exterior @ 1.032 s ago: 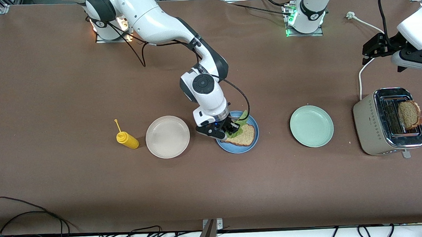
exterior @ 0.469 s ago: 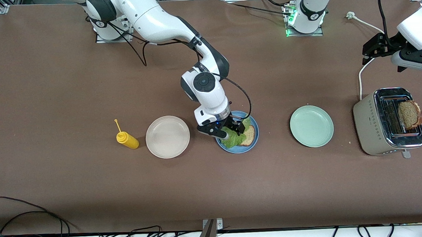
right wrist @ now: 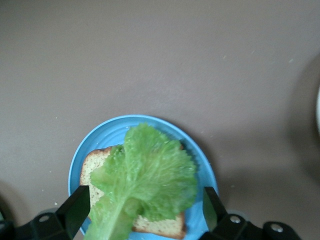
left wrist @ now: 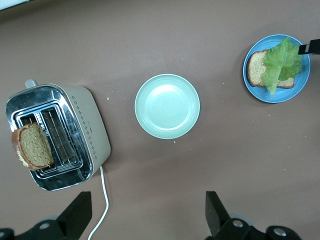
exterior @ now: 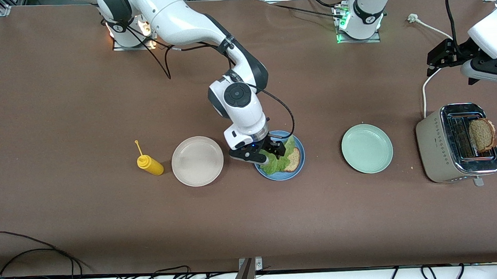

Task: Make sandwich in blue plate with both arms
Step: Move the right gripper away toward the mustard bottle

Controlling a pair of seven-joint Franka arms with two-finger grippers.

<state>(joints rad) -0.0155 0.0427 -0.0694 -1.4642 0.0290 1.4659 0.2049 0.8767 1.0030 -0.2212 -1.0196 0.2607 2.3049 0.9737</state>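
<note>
The blue plate [exterior: 283, 177] [right wrist: 102, 134] [left wrist: 300, 87] holds one slice of brown bread [exterior: 295, 160] [right wrist: 92, 167] [left wrist: 256, 69] with a ruffled green lettuce leaf [exterior: 277, 164] [right wrist: 150, 172] [left wrist: 283, 61] draped over most of it. Just above the leaf, my right gripper [exterior: 271, 152] [right wrist: 145, 210] is open, a finger on either side and nothing held. A second bread slice [exterior: 482, 135] [left wrist: 33, 148] stands in the toaster [exterior: 438, 146] [left wrist: 90, 131]. High over the table by the toaster, my left gripper [exterior: 433, 61] [left wrist: 147, 215] waits, open and empty.
A pale green plate [exterior: 367, 148] [left wrist: 167, 106] lies between the blue plate and the toaster. On the blue plate's right-arm side sit a beige-white plate [exterior: 197, 161] and a yellow squeeze bottle [exterior: 149, 164]. The toaster's white cord [exterior: 425, 92] [left wrist: 104, 200] runs toward the arm bases.
My right gripper has opened and let go of the lettuce, which now lies over the bread instead of at the plate's edge. The gripper has lifted slightly. The left arm has not moved.
</note>
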